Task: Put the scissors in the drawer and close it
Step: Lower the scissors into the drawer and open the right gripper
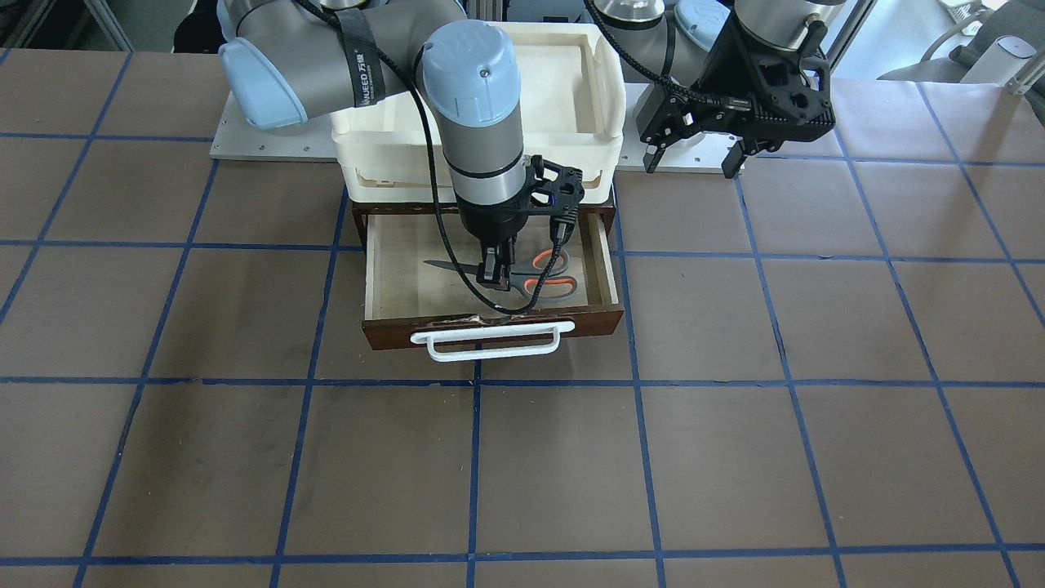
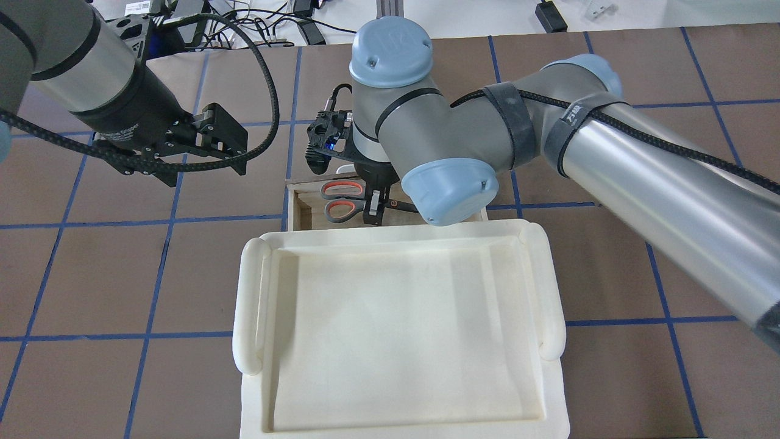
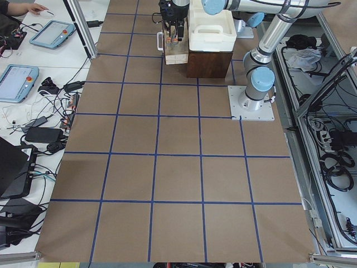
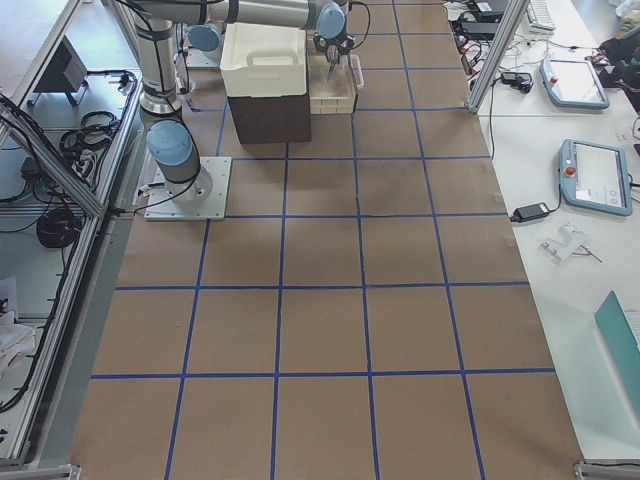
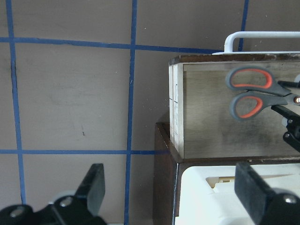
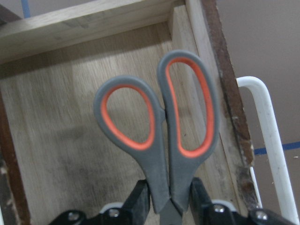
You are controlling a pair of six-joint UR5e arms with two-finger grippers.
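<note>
The drawer (image 1: 490, 328) is pulled open, dark brown with a pale plywood floor (image 5: 211, 131) and a white bar handle (image 1: 490, 345). The scissors (image 1: 543, 276), with grey handles and orange-red loops, are inside it, blades pointing toward the view's left. My right gripper (image 1: 494, 276) reaches down into the drawer and is shut on the scissors (image 6: 159, 126) near their pivot. I cannot tell whether they rest on the floor. The scissors (image 2: 341, 198) also show in the overhead view. My left gripper (image 1: 694, 159) is open and empty, hovering beside the cabinet, apart from the drawer.
A cream-white plastic tray (image 2: 256, 305) sits on top of the dark brown cabinet (image 3: 209, 64), just behind the open drawer. The table is brown with blue grid tape. Tablets and cables lie on side benches beyond the table's edge.
</note>
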